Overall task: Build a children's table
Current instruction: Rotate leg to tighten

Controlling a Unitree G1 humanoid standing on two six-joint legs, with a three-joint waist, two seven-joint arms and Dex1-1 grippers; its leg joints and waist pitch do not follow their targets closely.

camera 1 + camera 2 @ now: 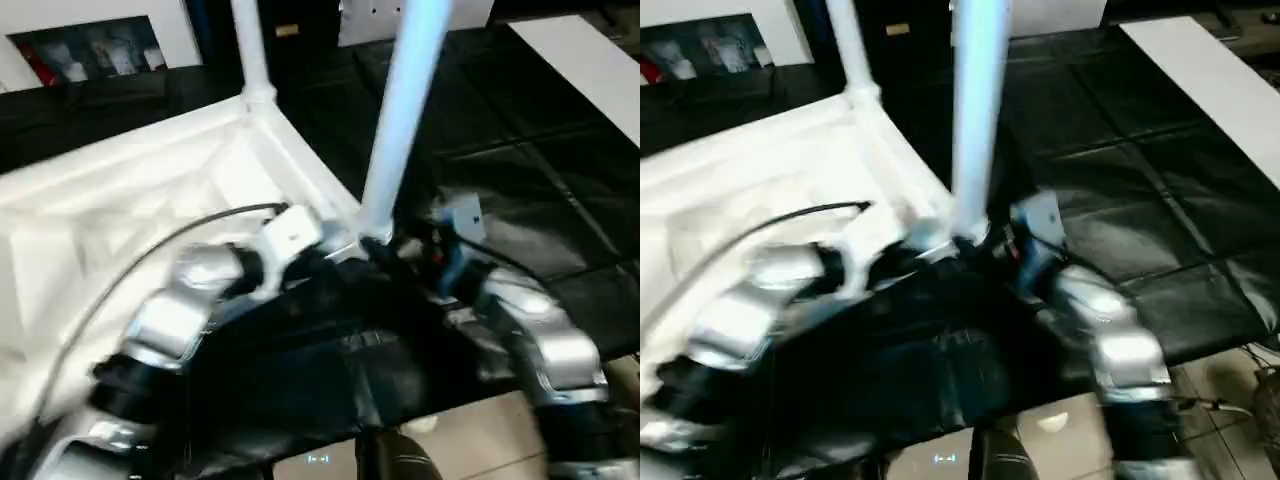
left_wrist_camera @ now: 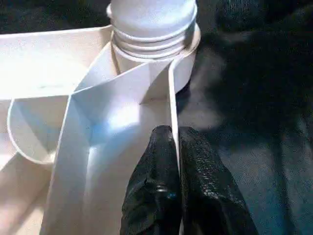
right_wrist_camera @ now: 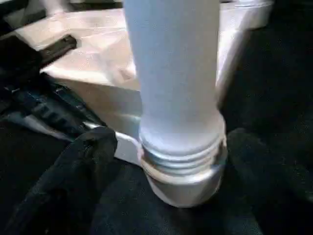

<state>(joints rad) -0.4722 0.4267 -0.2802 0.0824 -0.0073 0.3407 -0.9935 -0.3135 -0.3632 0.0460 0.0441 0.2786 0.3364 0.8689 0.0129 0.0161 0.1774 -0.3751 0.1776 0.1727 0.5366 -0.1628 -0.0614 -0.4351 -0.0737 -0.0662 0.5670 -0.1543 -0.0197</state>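
Observation:
The white table top lies upside down on black floor mats, ribbed underside up. Three white legs stand upright in its corner sockets: two farther legs and the near leg. At the near leg's foot thread rings show above the socket. My left gripper is shut on the top's thin rim wall just beside that socket. My right gripper sits at the base of the near leg from the other side. It is open, and its two fingers stand on either side of the leg.
A white cabinet with glass doors stands at the back left. A white board lies at the back right. Black mats surround the table top, with pale tiled floor near me. A black cable arcs over my left forearm.

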